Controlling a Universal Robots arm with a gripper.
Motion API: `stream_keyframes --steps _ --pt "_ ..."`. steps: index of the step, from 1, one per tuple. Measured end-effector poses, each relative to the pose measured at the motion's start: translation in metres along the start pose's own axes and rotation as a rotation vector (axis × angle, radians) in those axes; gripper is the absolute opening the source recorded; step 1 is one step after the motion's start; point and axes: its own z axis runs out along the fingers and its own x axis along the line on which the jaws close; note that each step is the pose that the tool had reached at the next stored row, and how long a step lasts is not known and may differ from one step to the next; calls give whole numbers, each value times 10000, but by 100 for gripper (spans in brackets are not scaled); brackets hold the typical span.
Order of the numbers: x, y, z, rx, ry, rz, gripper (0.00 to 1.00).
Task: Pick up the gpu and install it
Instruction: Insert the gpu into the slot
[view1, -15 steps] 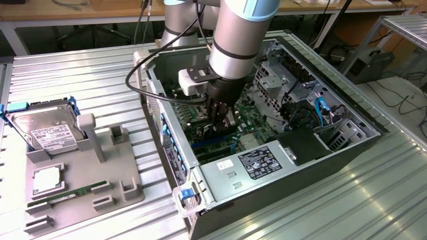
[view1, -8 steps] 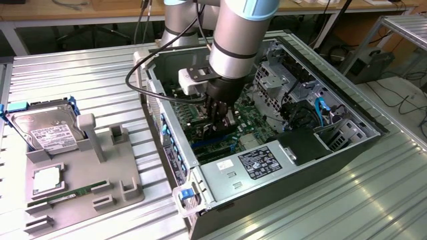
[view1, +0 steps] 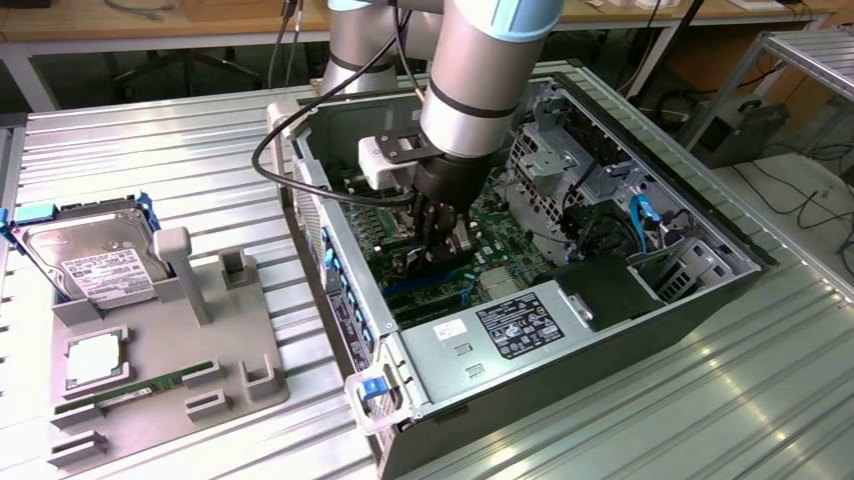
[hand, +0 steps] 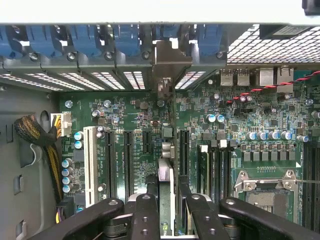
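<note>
Gpu, one card held edge-on, clenched in the tool inside one open computer case, above the motherboard.

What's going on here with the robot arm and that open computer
The arm has reached down into the open computer case, and its end effector is shut on the gpu, held edge-on just above the motherboard, with its metal bracket at the case's rear slot openings. On the grey holder tray beside the case sit a hard drive and a memory stick.
</note>
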Motion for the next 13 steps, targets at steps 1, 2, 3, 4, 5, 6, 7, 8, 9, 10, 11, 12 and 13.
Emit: stream_keyframes --steps 1,2,3,4,5,6,7,8,9,10,11,12,13 --pt "2 -4 -6 -26 4 8 26" --pt "3 -8 -12 -58 5 19 26" --pt "5 -12 -16 -84 3 27 26" --pt "10 -15 -18 -109 6 36 26" --pt "15 -15 -18 -117 9 44 26" --pt "19 -15 -18 -123 12 48 26" --pt "22 -15 -18 -126 15 52 26" --pt "25 -15 -18 -128 17 55 26" --pt "27 -16 -18 -131 20 59 26" --pt "29 -15 -19 -133 22 63 26" --pt "32 -15 -18 -135 23 69 26" --pt "33 -16 -17 -136 24 73 26" --pt "34 -16 -16 -137 25 78 26"
